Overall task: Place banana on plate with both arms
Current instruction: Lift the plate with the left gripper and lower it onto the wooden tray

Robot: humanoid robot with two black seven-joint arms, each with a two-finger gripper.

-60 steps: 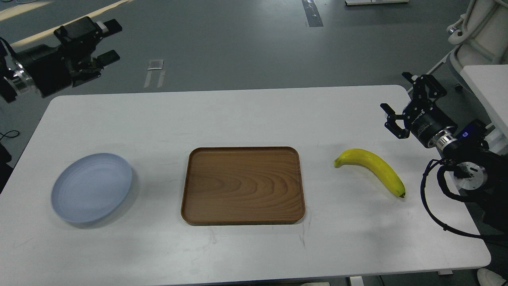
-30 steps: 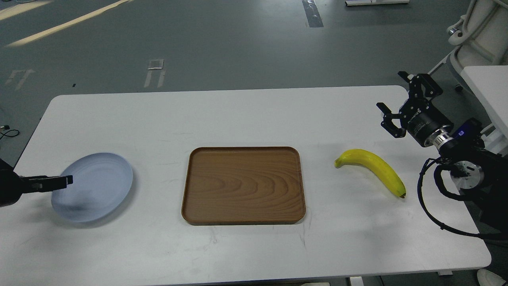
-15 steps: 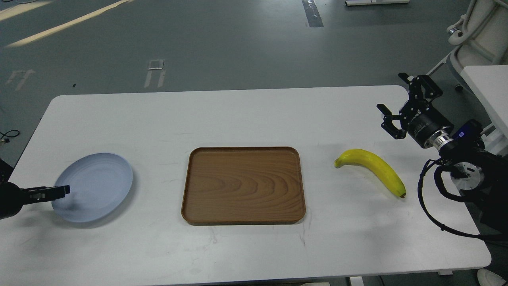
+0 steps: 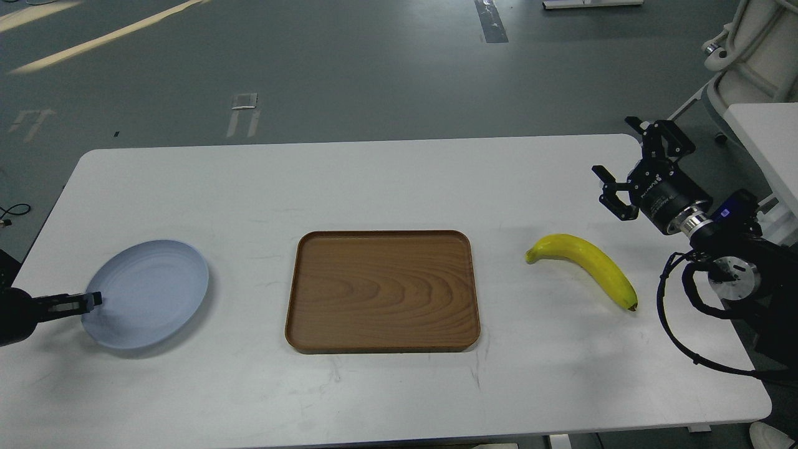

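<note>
Yellow curved banana lies at four o'clock; right gripper, fingers spread, should straddle its middle. Left gripper's fingers: cannot tell.

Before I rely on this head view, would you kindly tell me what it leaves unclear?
- Left gripper: seen edge-on at the plate rim, so whether its jaws are open or closed cannot be told.
- Left arm: cut off by the left edge.
- Right arm: its base is cut off by the right edge.
- Banana: its underside is hidden against the table.
</note>
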